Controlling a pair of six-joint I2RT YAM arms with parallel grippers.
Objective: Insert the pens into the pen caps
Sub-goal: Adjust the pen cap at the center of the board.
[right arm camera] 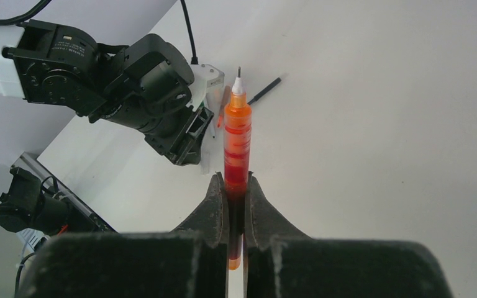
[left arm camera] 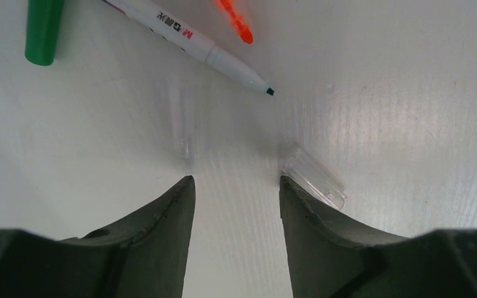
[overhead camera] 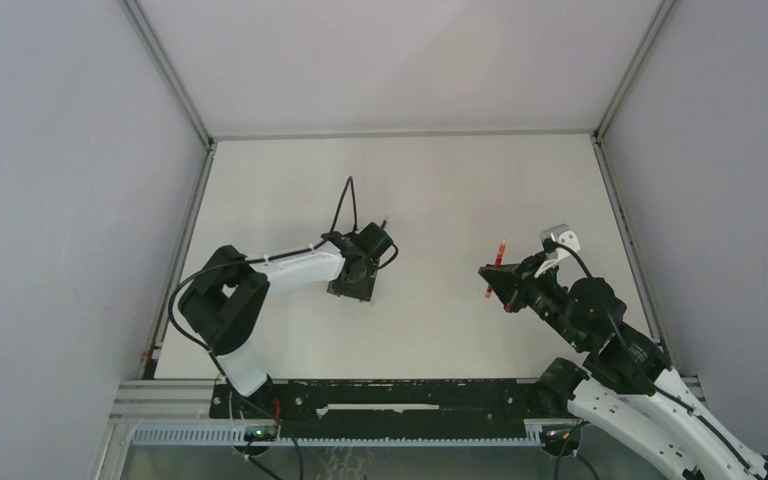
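My right gripper [right arm camera: 236, 177] is shut on a red pen [right arm camera: 237, 136] whose fine tip points away from the wrist; from above, the pen [overhead camera: 496, 268] is held over the table's right half. My left gripper [left arm camera: 236, 180] hovers low over the table, open, with only bare table between its fingers. A clear pen cap [left arm camera: 313, 177] lies just outside its right fingertip, and a fainter clear cap [left arm camera: 180, 121] lies ahead of the left fingertip. Further ahead lie a green cap [left arm camera: 42, 31], a white-barrelled pen with a dark tip [left arm camera: 192, 40], and a red-orange pen end [left arm camera: 236, 22].
A black pen [right arm camera: 265, 90] lies on the table beyond the left arm's wrist [right arm camera: 155, 81]. Grey walls [overhead camera: 80, 200] enclose the white table [overhead camera: 440, 180] on three sides. The two arms stand well over a hand's width apart near the table's middle.
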